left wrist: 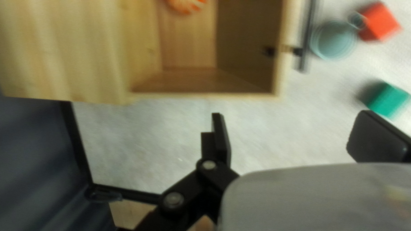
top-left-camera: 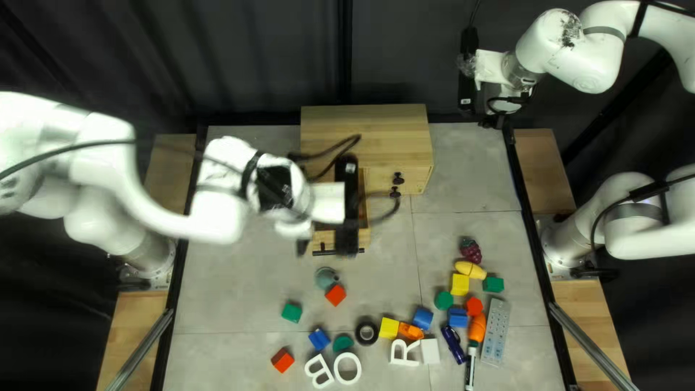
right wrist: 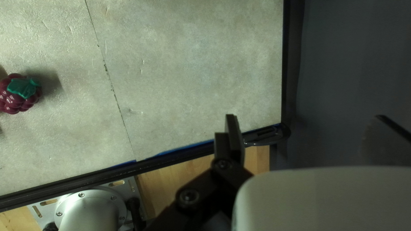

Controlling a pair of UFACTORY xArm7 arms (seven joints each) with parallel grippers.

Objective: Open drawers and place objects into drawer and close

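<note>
- The left arm is reaching in from the left, and its gripper (top-left-camera: 302, 246) is hanging pointed down at the left of the open drawer (top-left-camera: 319, 244).
- In the left wrist view, this gripper (left wrist: 287, 137) is holding its fingers wide apart.
- The right arm is stretching across the far right corner; its gripper (top-left-camera: 495, 119) is pointing down there, fingers spread too.
- The drawer is jutting toward the near side from the left part of the wooden cabinet (top-left-camera: 365, 127).
- The left wrist view is showing an orange-and-white piece (left wrist: 187, 5) lying inside the drawer; in the top left view the left arm is covering that spot.
- The top left view is showing blocks and white letters lying nearer; the right wrist view is catching only the toy berry (right wrist: 18, 93) among the loose objects.
</note>
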